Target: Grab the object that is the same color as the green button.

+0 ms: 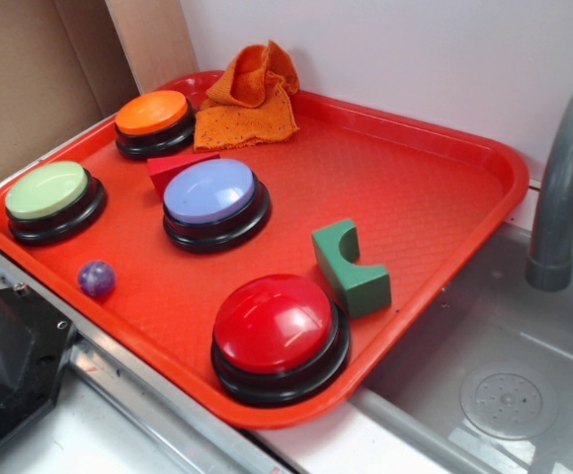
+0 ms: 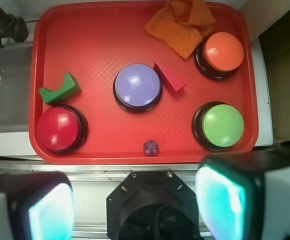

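Tray (image 1: 435, 148): red plastic, textured floor, raised rim, carrying 4 dome buttons, 2 blocks, a ball and a cloth; beside a steel sink.
Sink (image 1: 524, 395): to one side of the tray, round drain visible, grey faucet (image 1: 563, 188) arching over it.
Pincer (image 2: 135, 205): high above the tray's near edge, looking straight down; 2 glowing teal pads (image 2: 220, 205) set wide apart, released, nothing between them, touching nothing.
Cloth (image 1: 247, 99): orange, crumpled, heaped at the tray's far edge, just beside the orange button.
Red button (image 1: 275, 326): glossy dome on a black base, near corner of the tray on the sink side.
Lavender-blue button (image 1: 210, 193): middle of the tray, black base.
Green button (image 1: 47, 191): pale lime dome on a black base, at the tray edge away from the sink, well apart from the green block.
Orange button (image 1: 153, 114): far corner, black base, cloth alongside.
Green block (image 1: 351, 267): dark green, matte, arch cutout facing up and toward the sink, resting on the tray floor just beside the red button, between it and the tray's open middle; free, not grasped.
Red wedge (image 1: 180, 166): tucked against the lavender-blue button, on the side toward the orange button.
Purple ball (image 1: 97, 278): small, near the tray's front rim, between the green and red buttons.
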You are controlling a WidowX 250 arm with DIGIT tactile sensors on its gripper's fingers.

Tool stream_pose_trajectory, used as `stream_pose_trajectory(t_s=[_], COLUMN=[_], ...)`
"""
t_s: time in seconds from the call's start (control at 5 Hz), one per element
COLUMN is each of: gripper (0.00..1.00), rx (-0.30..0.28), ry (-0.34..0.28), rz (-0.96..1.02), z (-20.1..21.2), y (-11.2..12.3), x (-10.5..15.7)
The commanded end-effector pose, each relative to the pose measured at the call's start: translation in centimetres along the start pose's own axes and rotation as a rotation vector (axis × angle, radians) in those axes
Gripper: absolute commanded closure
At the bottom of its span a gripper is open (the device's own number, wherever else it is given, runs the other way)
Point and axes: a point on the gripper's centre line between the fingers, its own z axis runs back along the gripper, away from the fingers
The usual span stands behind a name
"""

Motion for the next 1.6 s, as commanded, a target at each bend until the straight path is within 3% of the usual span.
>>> stream_pose_trajectory(t_s=[0.0, 0.2, 0.6, 0.8, 1.2, 1.4], gripper=[0.00, 0.00, 0.00, 0.00, 0.00, 0.00], rx=[0.000, -0.006, -0.053, -0.101, -0.062, -0.046], ry=[0.000, -0.026, -0.014, -0.079, -0.018, -0.045], rz=[0.000, 0.050, 0.131, 0.209, 0.343, 0.454], z=[0.0, -0.6, -3.0, -4.3, -9.5, -12.5], y=[0.0, -0.8, -3.5, -5.6, -8.5, -9.4], x=[0.0, 0.7, 3.0, 4.7, 6.0, 6.4])
